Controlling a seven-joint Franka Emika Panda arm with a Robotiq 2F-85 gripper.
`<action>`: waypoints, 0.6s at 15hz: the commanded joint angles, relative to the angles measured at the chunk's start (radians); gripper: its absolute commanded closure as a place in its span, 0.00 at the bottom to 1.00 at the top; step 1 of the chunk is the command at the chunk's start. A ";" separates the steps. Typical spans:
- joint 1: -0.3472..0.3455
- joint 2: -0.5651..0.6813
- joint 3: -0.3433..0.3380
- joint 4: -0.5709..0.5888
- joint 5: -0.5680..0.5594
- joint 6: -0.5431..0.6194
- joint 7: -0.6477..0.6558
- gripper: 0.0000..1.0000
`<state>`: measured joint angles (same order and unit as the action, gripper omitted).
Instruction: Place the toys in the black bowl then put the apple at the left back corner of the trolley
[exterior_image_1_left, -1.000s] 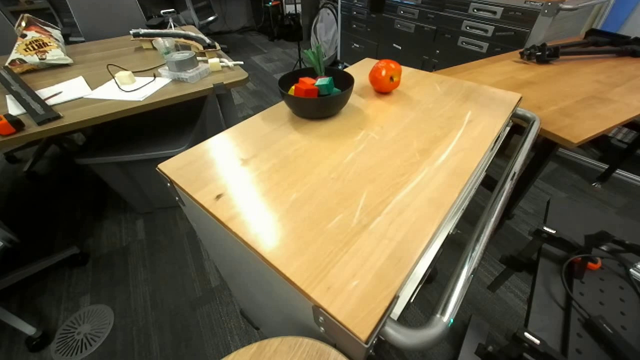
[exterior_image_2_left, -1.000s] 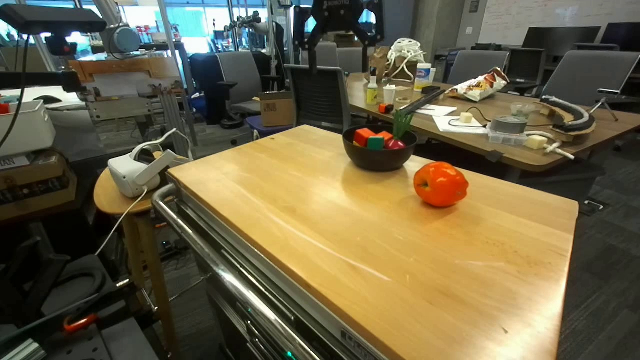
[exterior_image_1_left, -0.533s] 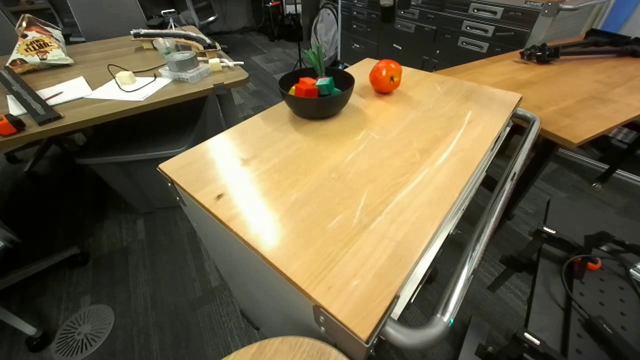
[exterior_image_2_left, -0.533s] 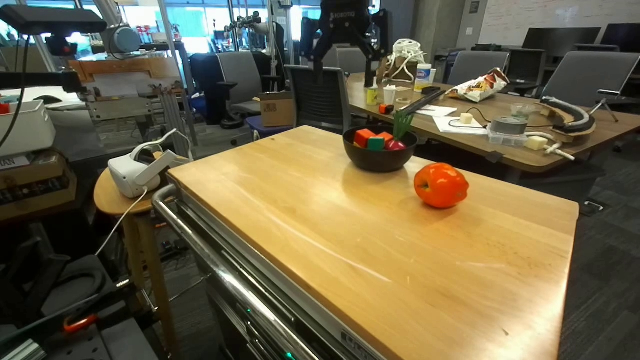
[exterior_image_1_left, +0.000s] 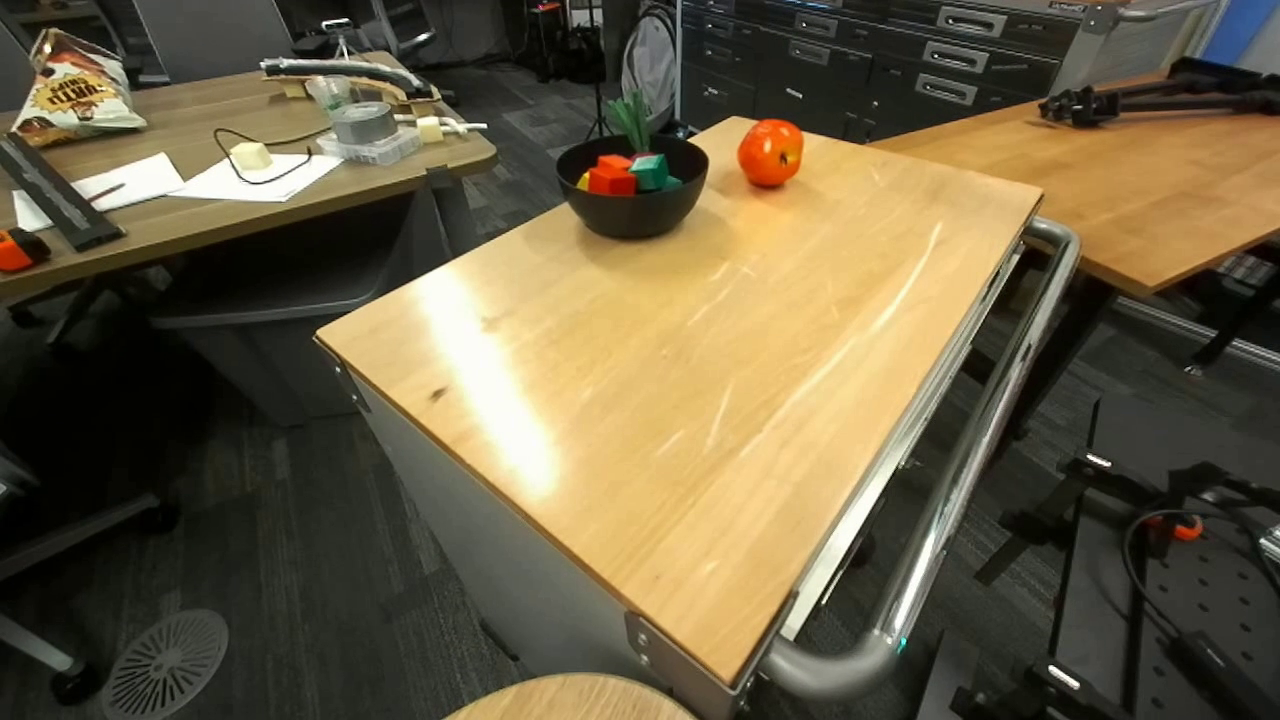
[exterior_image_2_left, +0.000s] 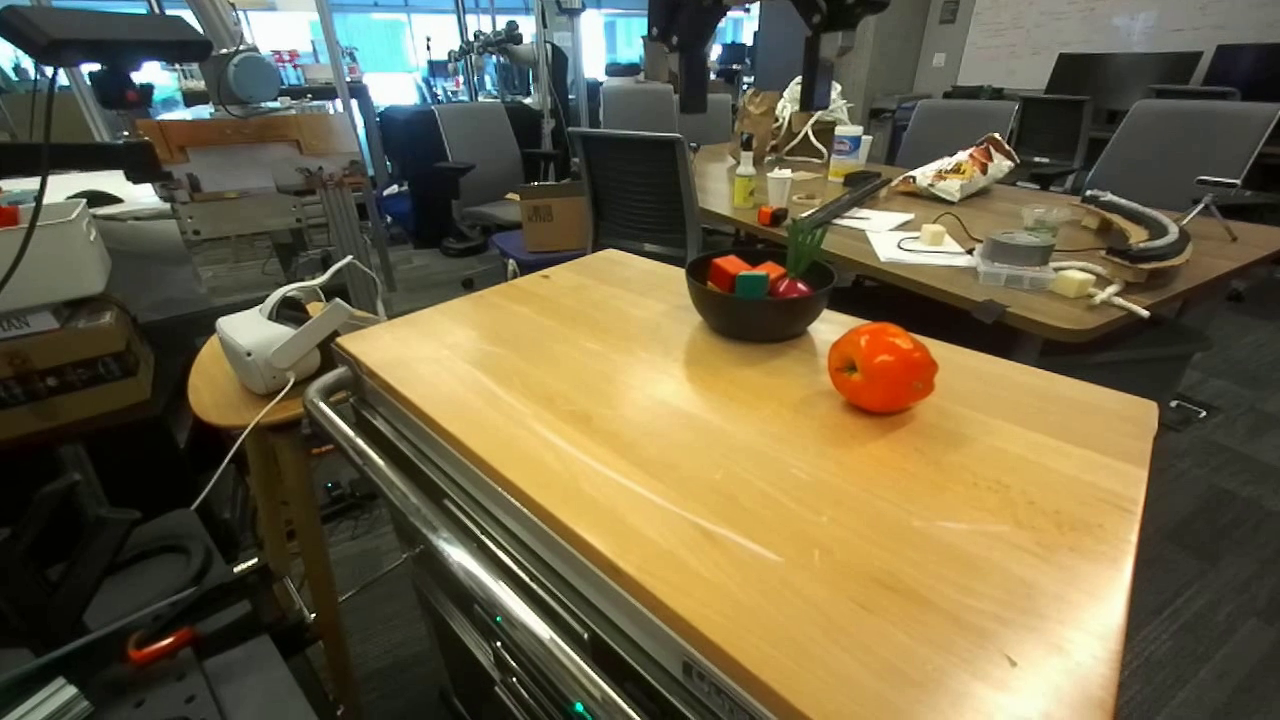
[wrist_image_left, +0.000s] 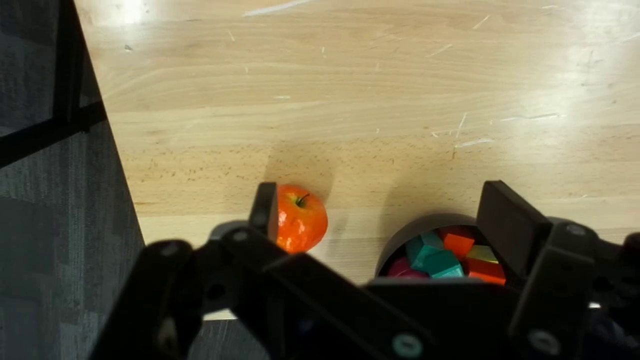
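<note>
**Spread fingers (wrist_image_left: 510, 227) hanging above the apple (wrist_image_left: 303, 220)**

The toys (wrist_image_left: 443, 263) are lying in the bowl (exterior_image_2_left: 760, 320), so the apple step is probably in hand. The fingers are hanging well above the trolley (wrist_image_left: 320, 75), spread wide and gripping nothing. In the wrist view the apple is showing between them, closer to one finger, whose tip is partly hiding it; the bowl is showing beneath the opposite finger. The next move is likely calling for shifting sideways until the apple is sitting midway between the fingers, then lowering around it. Which corner is counting as left back is unclear.
</note>
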<state>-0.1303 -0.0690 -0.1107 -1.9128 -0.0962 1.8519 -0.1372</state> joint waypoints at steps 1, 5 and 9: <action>0.005 0.018 0.004 0.024 -0.007 -0.003 0.157 0.00; -0.004 0.115 -0.010 0.133 0.031 -0.053 0.335 0.00; -0.012 0.236 -0.032 0.204 0.075 -0.017 0.508 0.00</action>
<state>-0.1329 0.0639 -0.1269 -1.8048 -0.0658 1.8338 0.2648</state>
